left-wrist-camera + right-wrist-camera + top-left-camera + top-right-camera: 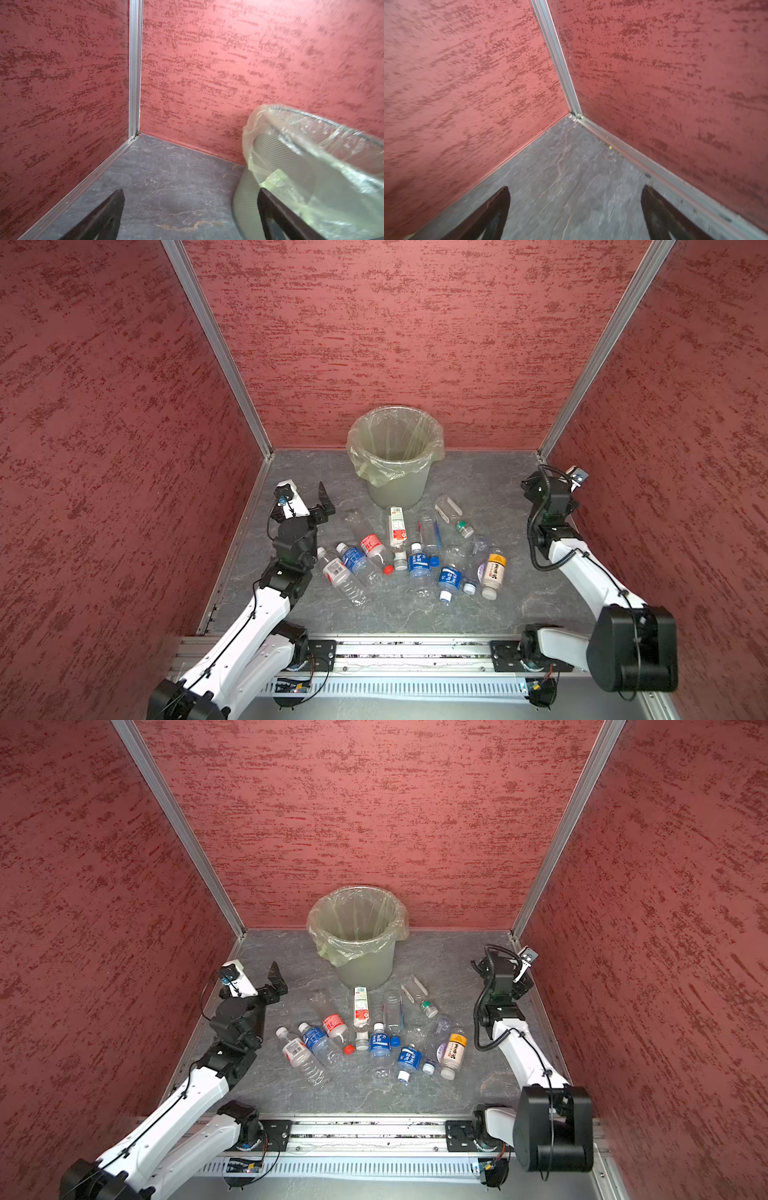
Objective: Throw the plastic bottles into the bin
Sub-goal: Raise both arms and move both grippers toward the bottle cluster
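Note:
The bin [395,456] [357,936], grey-green with a yellowish bag over its rim, stands at the back middle of the floor. In front of it several plastic bottles lie in a loose cluster: one with a yellow label [494,572], blue-labelled ones [419,568] [357,562], a red-capped one [374,547] and a green-capped clear one [453,514]. My left gripper [316,499] [192,191] hovers open left of the bin [311,166], holding nothing. Over by the right wall, my right gripper [538,485] [576,188] is open and empty, facing the back right corner.
Red textured walls close in the left, back and right sides, with aluminium posts [216,348] at the corners. The floor [478,472] is grey stone-patterned. A metal rail [415,651] carrying both arm bases runs along the front.

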Tool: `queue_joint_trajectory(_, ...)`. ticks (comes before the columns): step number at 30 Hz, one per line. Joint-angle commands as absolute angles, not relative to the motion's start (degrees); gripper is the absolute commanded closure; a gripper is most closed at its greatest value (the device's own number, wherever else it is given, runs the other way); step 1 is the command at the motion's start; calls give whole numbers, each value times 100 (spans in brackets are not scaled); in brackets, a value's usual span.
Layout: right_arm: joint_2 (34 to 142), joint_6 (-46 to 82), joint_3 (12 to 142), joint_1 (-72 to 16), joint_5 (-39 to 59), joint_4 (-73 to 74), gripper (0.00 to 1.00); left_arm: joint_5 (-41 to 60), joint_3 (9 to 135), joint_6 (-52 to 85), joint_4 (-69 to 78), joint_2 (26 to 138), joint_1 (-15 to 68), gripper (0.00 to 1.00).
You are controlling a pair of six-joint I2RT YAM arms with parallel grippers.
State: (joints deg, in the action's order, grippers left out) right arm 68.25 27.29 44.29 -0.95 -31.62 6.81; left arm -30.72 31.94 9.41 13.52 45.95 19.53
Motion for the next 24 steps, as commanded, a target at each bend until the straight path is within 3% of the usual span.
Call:
queue_joint_trajectory(1, 6424, 3470, 4450, -586, -3507, -748, 1, -3041, 3717, 1679, -619, 4571, 2148, 1)
queue_joint_trajectory(7, 5883, 3469, 4782, -1649, -3984, -2158, 1, -3662, 4113, 1887, -2015, 4380, 2976, 1)
queue_joint_trajectory(14, 5727, 3925, 5155, -2634, -3806, -3916, 1, -3437, 4333, 2773, -3446, 3914, 3584, 0)
queue_joint_trajectory(24, 5169, 5131, 4870, -3212, -2792, -5257, 1, -3059, 4247, 4396, -4933, 3858, 4167, 6)
